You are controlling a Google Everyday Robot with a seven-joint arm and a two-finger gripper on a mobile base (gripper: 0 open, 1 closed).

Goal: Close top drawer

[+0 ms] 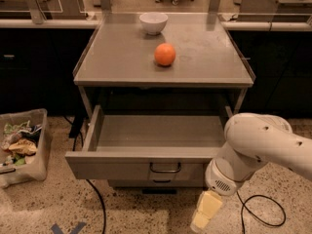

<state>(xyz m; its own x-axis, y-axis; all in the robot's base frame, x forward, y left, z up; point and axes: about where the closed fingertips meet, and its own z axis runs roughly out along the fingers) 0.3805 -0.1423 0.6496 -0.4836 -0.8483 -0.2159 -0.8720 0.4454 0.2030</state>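
The top drawer (141, 165) is a wide shallow grey metal drawer, pulled far out of the grey cabinet and empty inside. A small dark wire handle (165, 168) sits at the centre of its flat front. A lower drawer front (156, 183) peeks out just beneath it. My white arm (261, 147) comes in from the right. My gripper (204, 213), with pale yellow fingers, hangs low in front of the drawer's right end, just below the front panel.
An orange (165, 54) and a white bowl (153, 23) rest on the cabinet top (122, 57). A bin of rubbish (22, 145) stands on the floor at the left. Black cables (97, 199) trail on the speckled floor. Dark counters stand behind.
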